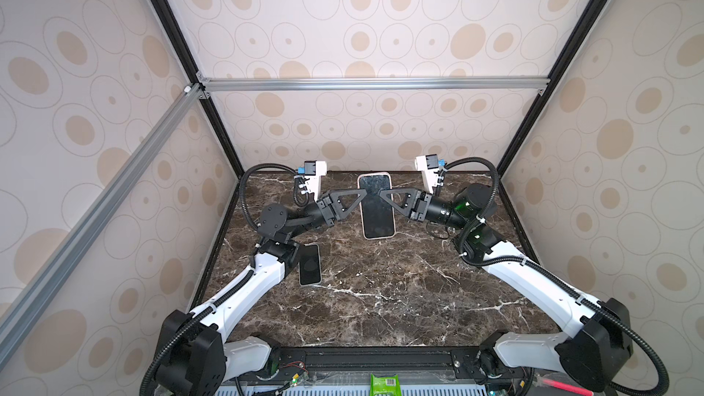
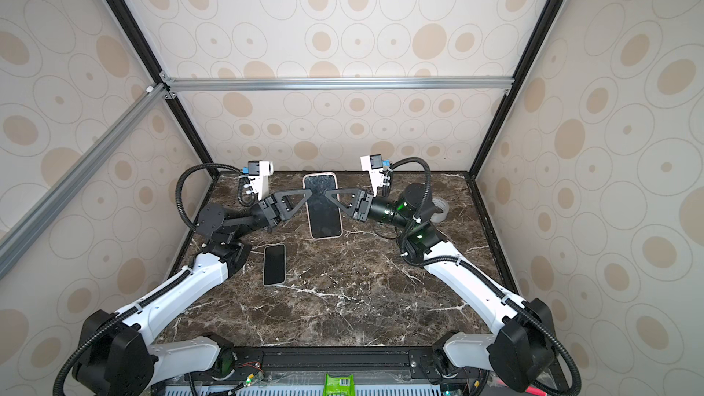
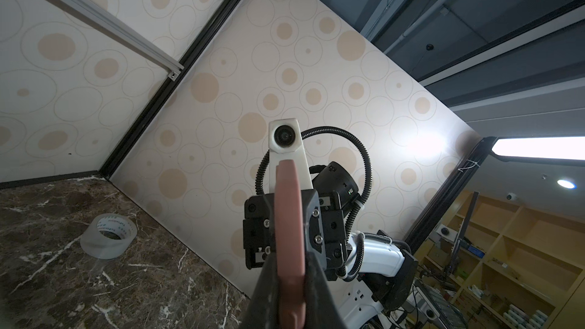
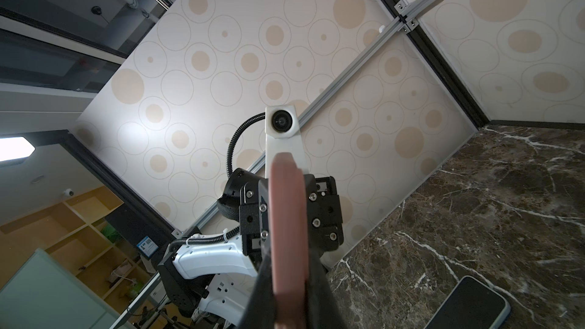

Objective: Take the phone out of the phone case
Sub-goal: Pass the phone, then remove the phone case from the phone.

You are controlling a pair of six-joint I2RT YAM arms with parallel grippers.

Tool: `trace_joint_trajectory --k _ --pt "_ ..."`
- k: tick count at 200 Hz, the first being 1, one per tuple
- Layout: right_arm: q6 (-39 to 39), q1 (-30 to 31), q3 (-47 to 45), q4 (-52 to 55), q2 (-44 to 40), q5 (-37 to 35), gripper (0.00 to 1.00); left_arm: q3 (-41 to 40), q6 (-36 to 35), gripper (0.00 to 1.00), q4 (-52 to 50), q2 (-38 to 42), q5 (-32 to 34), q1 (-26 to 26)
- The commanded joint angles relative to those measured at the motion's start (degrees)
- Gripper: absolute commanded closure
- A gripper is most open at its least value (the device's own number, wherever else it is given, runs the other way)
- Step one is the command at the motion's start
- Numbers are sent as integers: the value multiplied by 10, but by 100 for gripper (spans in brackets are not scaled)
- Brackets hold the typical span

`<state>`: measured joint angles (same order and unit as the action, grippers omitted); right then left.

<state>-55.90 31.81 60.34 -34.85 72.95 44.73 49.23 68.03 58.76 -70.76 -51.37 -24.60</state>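
Robot lab test cell, not a home. Walls are patterned panels (image 1: 381, 13) hung on an aluminium extrusion frame (image 1: 373, 83). The floor is a marble-look tabletop (image 1: 381, 299), w/ two robot arms (image 1: 244, 291) bolted to a black rail (image 1: 381, 360) along the front edge. Beyond the cell, wrist views show an office/workshop-type room: wooden shelving (image 3: 522, 248) w/ boxes, a ceiling light panel (image 3: 538, 148), exposed pipes (image 3: 427, 17) and a dome cam (image 3: 429, 47).

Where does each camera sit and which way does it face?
Left wrist: on left arm, faces along left tool, past pink case, to right arm, tape roll.
Right wrist: on right arm, faces along right tool to left arm, loose phone.
Top views: high at the front, facing down toward the back wall; both arms show.
Shared: every view shows the pink case.
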Motion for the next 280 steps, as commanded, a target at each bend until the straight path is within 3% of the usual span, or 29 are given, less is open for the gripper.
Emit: trace_joint_trajectory --k 1,17,44,74,132,210,215,233,243,259,280 --pt "-40 0 21 -23 -17 -27 100 24 30 65 108 -6 -41 -14" --pt "-58 -1 28 -39 -17 -38 100 23 39 49 124 -10 -50 -20" --pt "-59 -1 40 -40 -21 -59 100 33 -11 48 57 0 -58 -36" --pt "-40 -1 57 -20 -27 -66 100 42 -65 59 -18 10 -56 -48" --pt "-1 -2 63 34 -44 -54 100 40 -64 71 -9 13 -56 -50" --pt "11 -2 58 48 -55 -32 100 40 -58 96 1 14 -51 -52" --pt "14 -2 58 49 -56 -32 95 42 -58 100 0 14 -50 -53" --pt "20 -3 61 50 -60 -39 70 50 -64 100 -10 15 -50 -53" --pt "19 -6 67 51 -59 -43 61 53 -72 100 -19 17 -48 -55" --pt "2 -12 77 29 -56 -43 51 56 -83 100 -33 22 -45 -55" --pt "-14 -18 91 19 -50 -43 50 54 -77 100 -24 23 -43 -55"
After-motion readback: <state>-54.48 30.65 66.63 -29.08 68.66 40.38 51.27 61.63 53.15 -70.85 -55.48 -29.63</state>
